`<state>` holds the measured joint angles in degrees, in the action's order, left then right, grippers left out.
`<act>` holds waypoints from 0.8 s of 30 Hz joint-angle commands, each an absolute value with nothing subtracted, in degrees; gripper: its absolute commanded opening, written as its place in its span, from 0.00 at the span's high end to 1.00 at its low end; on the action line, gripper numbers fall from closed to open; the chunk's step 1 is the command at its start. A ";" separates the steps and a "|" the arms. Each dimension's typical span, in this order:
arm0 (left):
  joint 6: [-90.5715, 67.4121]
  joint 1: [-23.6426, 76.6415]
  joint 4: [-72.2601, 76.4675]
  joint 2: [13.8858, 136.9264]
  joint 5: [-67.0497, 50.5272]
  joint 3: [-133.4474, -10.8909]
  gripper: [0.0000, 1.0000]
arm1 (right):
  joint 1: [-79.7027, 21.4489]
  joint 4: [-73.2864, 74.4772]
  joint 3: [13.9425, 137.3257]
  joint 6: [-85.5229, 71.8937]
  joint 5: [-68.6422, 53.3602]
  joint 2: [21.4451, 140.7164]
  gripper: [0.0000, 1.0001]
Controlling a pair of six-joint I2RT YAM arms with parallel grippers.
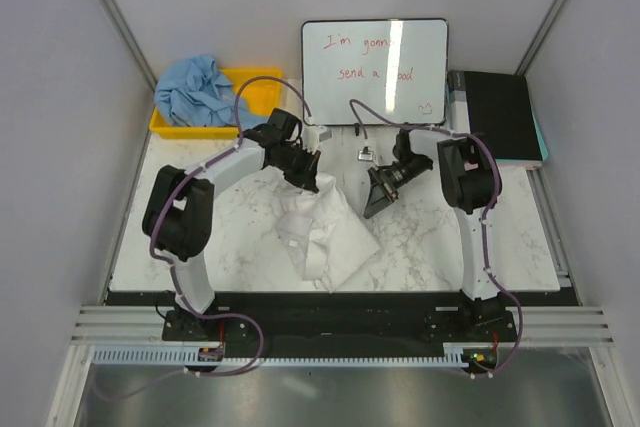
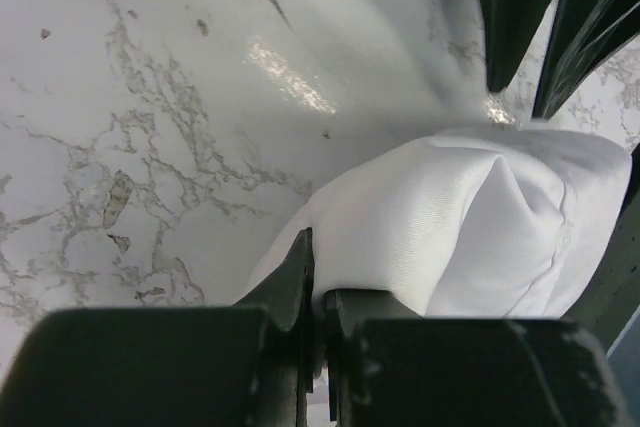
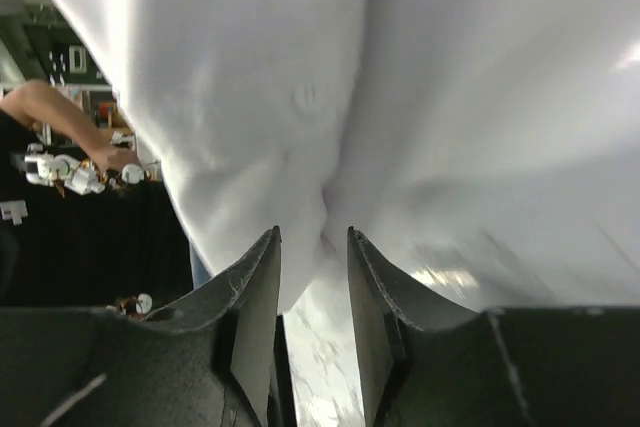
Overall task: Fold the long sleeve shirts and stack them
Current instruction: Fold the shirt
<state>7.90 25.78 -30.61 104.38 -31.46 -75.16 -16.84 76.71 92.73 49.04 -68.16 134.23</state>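
Left end effector (image 1: 304, 179) and right end effector (image 3: 312, 239) both work at the white shirt (image 1: 325, 232), the nearest of the task's things. It sits mid-worktop, just beyond the arm bases.

The shirt is a bunched, wrinkled heap with no clean fold line or squared edge. Its near part rests on the marble worktop (image 1: 450, 247). Its far edge is drawn up into a peak.

At that peak the left end effector has its fingers pressed together on a pinch of the white cloth. The left wrist view shows fabric billowing out from between the closed fingertips, above bare marble.

Just to the right, the right end effector points at the raised cloth with its fingers spread partway. The right wrist view shows a gap between them and white fabric hanging just ahead. I see nothing clamped there.

Farther back at the far left, the light blue shirt (image 1: 195, 92) lies crumpled in and over the yellow bin (image 1: 255, 77), well apart from the white one. A whiteboard (image 1: 375, 72) with red writing stands at the far edge. A dark case (image 1: 495, 117) lies at the far right.

By my reading the task is at an early stage. The white shirt is being lifted, probably to spread it flat, and no fold is made yet. The blue shirt has not been taken out of the bin, and no stack exists. Both folds and the stacking are left to do.
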 commanded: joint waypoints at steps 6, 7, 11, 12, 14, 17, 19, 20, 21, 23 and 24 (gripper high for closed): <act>0.09 24.87 -33.04 113.45 -30.76 -89.72 0.98 | -6.78 72.95 97.20 38.67 -56.35 126.75 0.51; -1.91 24.70 -35.66 114.95 -30.41 -92.87 0.98 | -5.29 72.95 97.73 38.76 -54.86 126.39 0.48; -3.51 23.73 -40.24 121.80 -29.00 -100.18 0.68 | -3.52 71.29 100.02 36.75 -53.18 123.76 0.33; -3.69 23.12 -40.17 121.90 -28.48 -101.15 0.62 | -3.34 70.58 100.02 35.00 -52.83 122.36 0.31; -4.48 20.49 -37.99 119.55 -31.88 -100.99 0.59 | -3.34 64.01 96.78 30.17 -50.55 119.03 0.28; -6.85 17.23 -25.81 108.14 -40.67 -88.63 0.23 | -3.51 59.07 92.38 27.78 -50.62 116.72 0.18; -9.56 16.09 -21.37 98.64 -43.24 -78.11 0.04 | -3.95 58.45 90.63 27.25 -52.11 116.28 0.16; -11.15 15.91 -20.40 95.66 -42.46 -75.09 0.01 | -4.30 58.27 89.92 26.90 -52.47 116.45 0.16; -12.90 15.04 -20.04 93.54 -41.93 -69.58 0.01 | -5.18 58.10 89.22 26.72 -52.47 116.63 0.16; -19.40 13.98 -19.69 88.52 -43.41 -64.01 0.01 | -6.59 57.40 86.84 26.20 -52.29 116.89 0.19; -21.51 13.28 -18.30 87.20 -44.20 -58.50 0.01 | -7.90 56.87 85.79 25.50 -52.82 116.89 0.20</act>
<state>-9.72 13.82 -25.23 95.39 -38.20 -70.32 -4.54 60.16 89.71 28.67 -51.96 117.27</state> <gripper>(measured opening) 0.991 0.820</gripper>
